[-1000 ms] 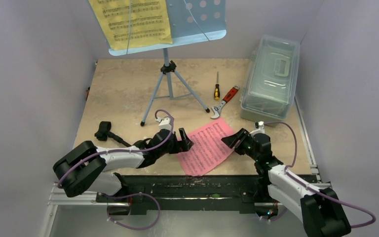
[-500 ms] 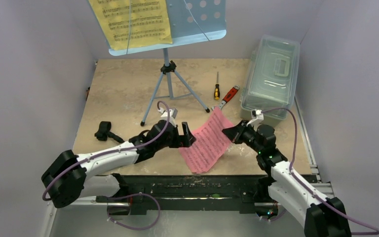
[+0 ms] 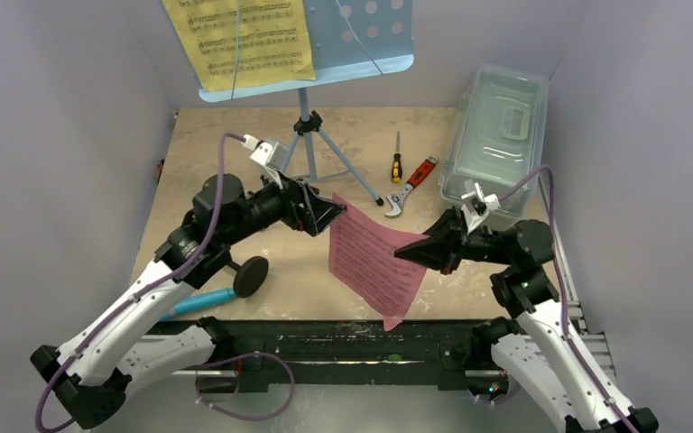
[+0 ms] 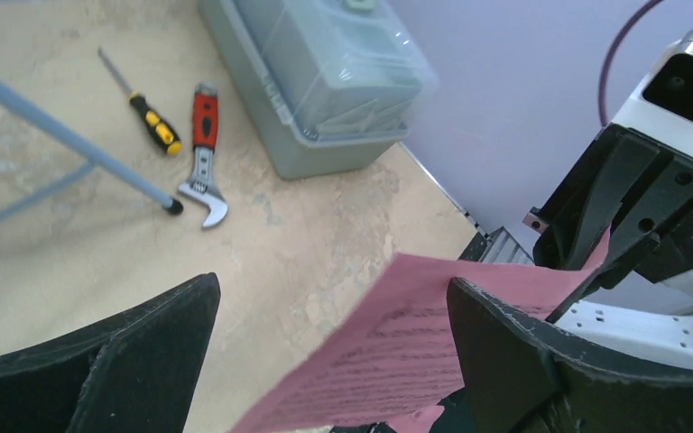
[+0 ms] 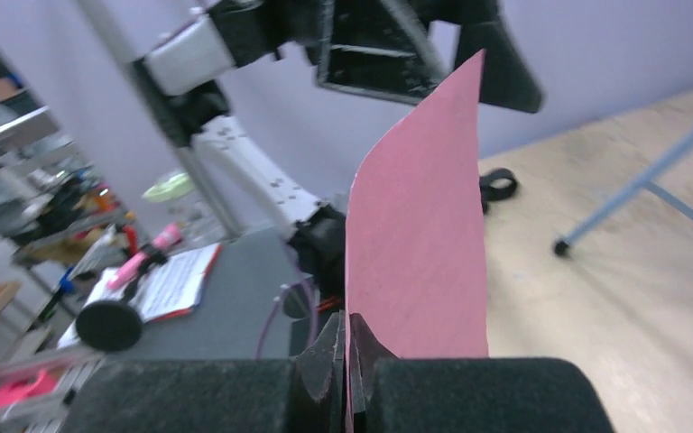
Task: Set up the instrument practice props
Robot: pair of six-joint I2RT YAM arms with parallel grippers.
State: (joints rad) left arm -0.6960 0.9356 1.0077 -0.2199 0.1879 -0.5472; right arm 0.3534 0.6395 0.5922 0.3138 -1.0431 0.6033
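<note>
Pinching pink page, right gripper faces spread left gripper above beige table, lavender walls

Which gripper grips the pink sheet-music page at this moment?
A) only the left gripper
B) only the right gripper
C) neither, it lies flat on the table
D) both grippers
B: the right gripper is shut on the edge of the pink sheet-music page, while the left gripper stands open at its other side.
</note>
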